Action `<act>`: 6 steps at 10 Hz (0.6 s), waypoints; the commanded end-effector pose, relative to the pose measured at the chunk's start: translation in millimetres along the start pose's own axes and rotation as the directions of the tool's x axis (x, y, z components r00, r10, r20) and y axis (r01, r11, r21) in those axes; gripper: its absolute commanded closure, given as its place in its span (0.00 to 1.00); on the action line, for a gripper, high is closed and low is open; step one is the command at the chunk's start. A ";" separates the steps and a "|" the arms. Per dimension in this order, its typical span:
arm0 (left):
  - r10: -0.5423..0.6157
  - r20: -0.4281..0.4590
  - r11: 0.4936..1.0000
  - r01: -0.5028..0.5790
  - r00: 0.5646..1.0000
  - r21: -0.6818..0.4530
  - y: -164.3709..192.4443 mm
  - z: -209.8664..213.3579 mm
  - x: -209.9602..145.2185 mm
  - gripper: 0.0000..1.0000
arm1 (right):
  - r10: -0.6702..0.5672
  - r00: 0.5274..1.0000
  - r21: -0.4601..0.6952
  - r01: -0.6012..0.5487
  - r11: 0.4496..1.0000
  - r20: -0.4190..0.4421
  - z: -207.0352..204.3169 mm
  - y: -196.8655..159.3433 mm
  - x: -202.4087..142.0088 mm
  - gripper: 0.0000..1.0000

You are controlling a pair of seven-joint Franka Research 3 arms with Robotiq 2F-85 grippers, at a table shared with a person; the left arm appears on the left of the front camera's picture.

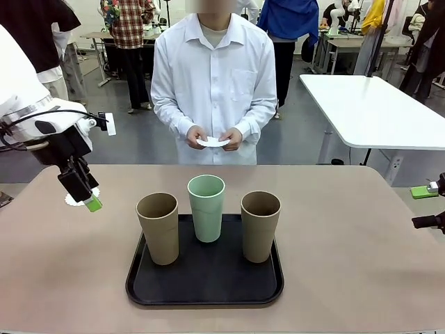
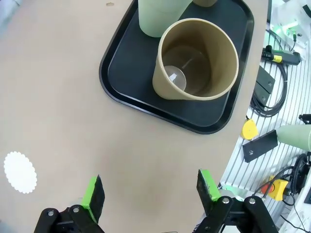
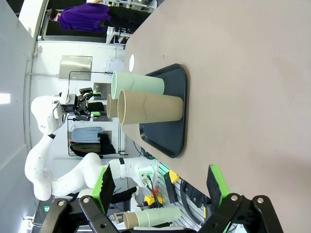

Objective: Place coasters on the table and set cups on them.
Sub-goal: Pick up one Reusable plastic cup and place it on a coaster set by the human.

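One coaster lies flat on the desk at left, clear of the tray, ready for a cup. The three cups stand upright on that tray mid-desk. The left hand hangs wide and empty near the coaster; the right hand, also wide, idles at right.

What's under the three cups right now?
The black tray carries the cups; no lacy edge shows around their bases, whose undersides are hidden. One coaster lies bare on the table.
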State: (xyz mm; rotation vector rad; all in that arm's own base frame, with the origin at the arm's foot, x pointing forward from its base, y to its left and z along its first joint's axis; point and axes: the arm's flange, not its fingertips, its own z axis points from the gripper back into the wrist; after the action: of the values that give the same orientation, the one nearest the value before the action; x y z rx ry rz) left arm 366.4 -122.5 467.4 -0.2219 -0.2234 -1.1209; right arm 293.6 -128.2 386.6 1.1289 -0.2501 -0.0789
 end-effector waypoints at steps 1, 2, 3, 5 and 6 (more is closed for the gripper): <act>0.000 -0.004 1.000 0.000 1.000 -0.003 -0.2 -2.3 0.7 0.00 | 0.001 1.000 0.014 -0.001 1.000 0.004 0.0 -0.1 1.0 0.00; -0.123 0.107 0.983 0.136 0.987 -0.126 7.3 -11.3 -19.7 0.00 | 0.001 1.000 0.014 -0.001 1.000 0.004 0.0 -0.1 1.0 0.00; -0.213 0.303 0.942 0.278 0.929 -0.189 22.1 -13.9 -33.2 0.00 | 0.001 1.000 0.014 -0.001 1.000 0.004 0.0 -0.1 1.0 0.00; -0.305 0.642 0.862 0.491 0.703 -0.128 47.6 -17.4 -50.6 0.00 | 0.001 1.000 0.014 -0.001 1.000 0.004 0.0 -0.1 1.0 0.00; -0.320 0.697 0.850 0.519 0.642 -0.087 58.6 -25.1 -55.5 0.00 | 0.001 1.000 0.014 -0.001 1.000 0.004 0.0 -0.1 1.0 0.00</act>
State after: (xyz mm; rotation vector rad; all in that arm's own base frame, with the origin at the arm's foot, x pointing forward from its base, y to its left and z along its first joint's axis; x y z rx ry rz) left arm 382.0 -61.6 444.5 -0.6370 -0.6767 -1.3946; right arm 293.5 -128.3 386.6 1.1288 -0.2500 -0.0793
